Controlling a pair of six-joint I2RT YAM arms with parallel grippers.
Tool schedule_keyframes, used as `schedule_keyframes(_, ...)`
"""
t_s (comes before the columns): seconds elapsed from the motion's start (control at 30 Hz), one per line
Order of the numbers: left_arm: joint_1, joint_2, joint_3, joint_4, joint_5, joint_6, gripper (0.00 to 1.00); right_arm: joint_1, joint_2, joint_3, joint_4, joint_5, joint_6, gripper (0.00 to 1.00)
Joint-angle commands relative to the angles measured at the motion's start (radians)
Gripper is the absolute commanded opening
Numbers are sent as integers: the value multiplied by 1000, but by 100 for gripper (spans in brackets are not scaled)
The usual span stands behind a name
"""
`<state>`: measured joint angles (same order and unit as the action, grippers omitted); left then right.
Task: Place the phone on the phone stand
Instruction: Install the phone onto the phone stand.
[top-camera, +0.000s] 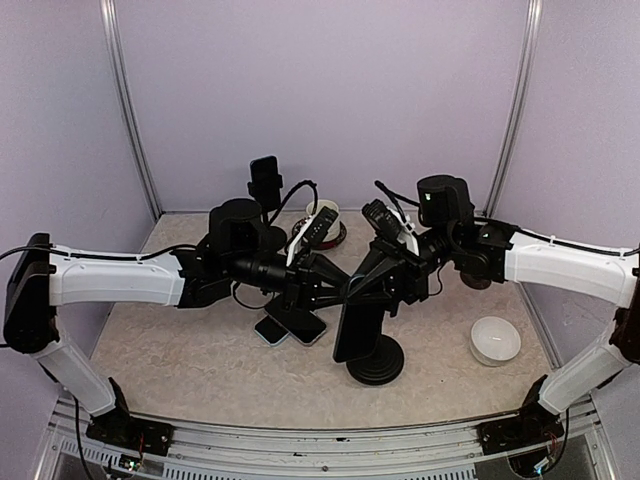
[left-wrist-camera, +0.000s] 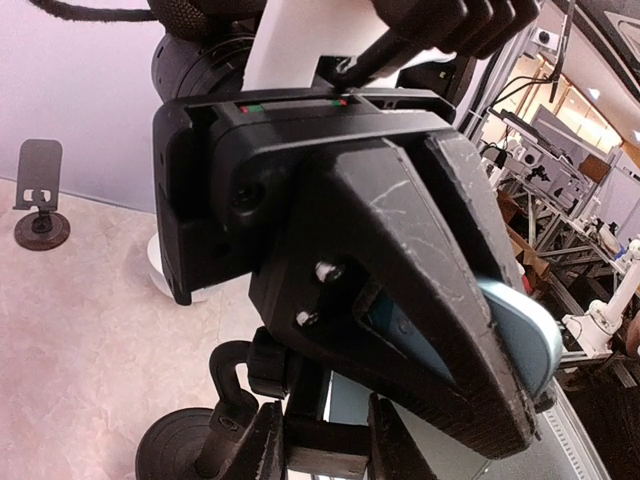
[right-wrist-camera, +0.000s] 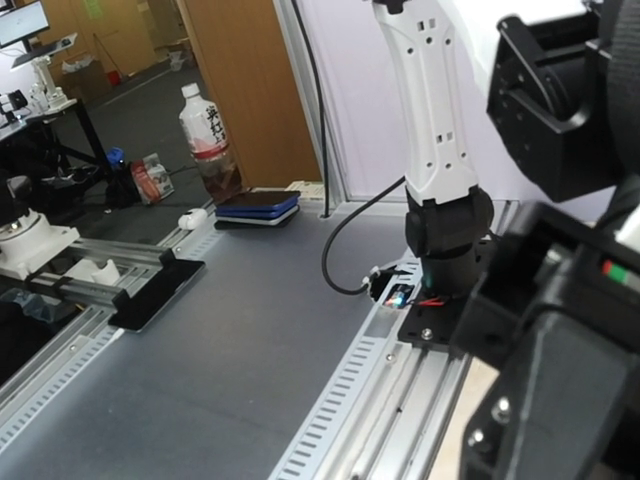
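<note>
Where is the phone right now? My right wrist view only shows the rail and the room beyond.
Observer: In the top view the phone stands upright at mid-table, right over the round base of the phone stand.
Operator: Is my right gripper on it?
Observer: The left wrist view shows the right gripper shut on a pale blue edge, apparently the phone's.
Operator: Anything lying close by?
Observer: A pale blue phone and a dark phone lie flat just left of the stand.
</note>
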<state>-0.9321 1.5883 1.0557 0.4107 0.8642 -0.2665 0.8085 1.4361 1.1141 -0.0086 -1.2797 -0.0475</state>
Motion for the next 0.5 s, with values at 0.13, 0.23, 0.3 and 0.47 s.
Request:
schedule_keyframes(0.13, -14, -75, 44, 27, 10, 52, 0, -30, -95, -30, -9, 19, -7, 0)
schedule_keyframes(0.23, -15, -81, 47, 15, -2, 56, 0, -40, -105, -37, -39, 24, -19, 0)
schedule_keyframes(0.3, -16, -82, 52, -6, -8, 64, 0, -50, -118, -46, -48, 33, -21, 0)
schedule_keyframes(0.47, -20, -83, 60, -35, -33, 72, 0, -74, -132, -60, -77, 50, -26, 0)
